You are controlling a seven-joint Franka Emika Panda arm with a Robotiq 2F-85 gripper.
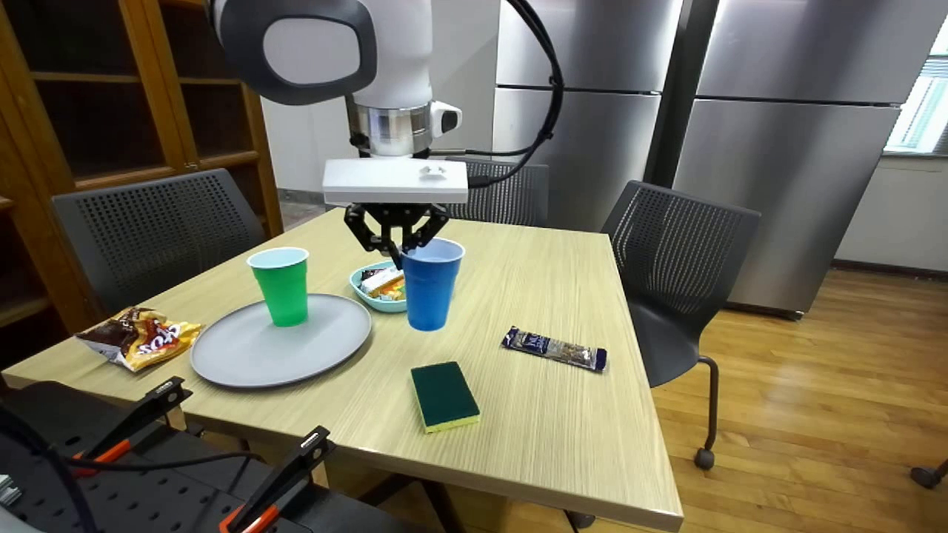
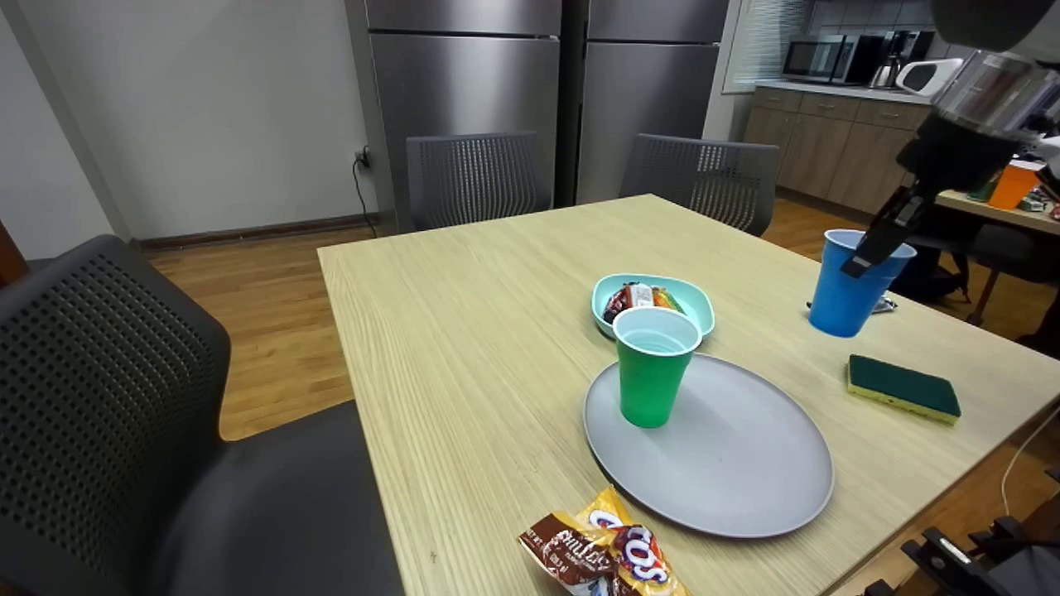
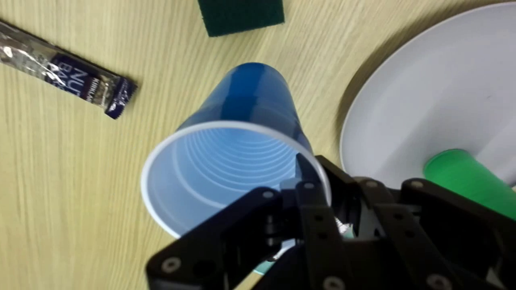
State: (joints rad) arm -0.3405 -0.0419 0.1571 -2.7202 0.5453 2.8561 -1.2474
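Nearest the lens in the wrist view: black gripper (image 3: 317, 173), pinching the wall of a blue cup (image 3: 256, 98) — one fingertip inside the rim, its partner outside. Cup hangs mouth-up, tilted, and looks lifted off the table (image 1: 548, 444), between a gray plate (image 2: 745, 463) and a nut bar (image 1: 555, 349). Pale ridged interior faces the wrist camera.

Close by, a teal bowl (image 2: 700, 300) holding wrapped snacks (image 2: 642, 295) sits near the plate; whether the two touch, I cannot tell. Plate is round and lies flat. Green cup (image 2: 652, 385) stands upright on it, off-center toward the bowl — pale inside, like the blue one.

Farther out: sponge (image 1: 444, 392), dark green face up, yellow layer beneath. Nut bar lies flat in a clear and navy wrapper, well apart from the plate. Crumpled snack bag (image 1: 137, 339), brown and yellow, rests just beside the plate, which lies between it and the sponge.

Tabletop shows pale wood grain. Dark chairs (image 1: 681, 244) with perforated backs stand around it, and steel refrigerators (image 1: 785, 178) rise behind, in both exterior views. Far back in an exterior view, a microwave (image 2: 816, 58) sits on a counter (image 2: 836, 87).
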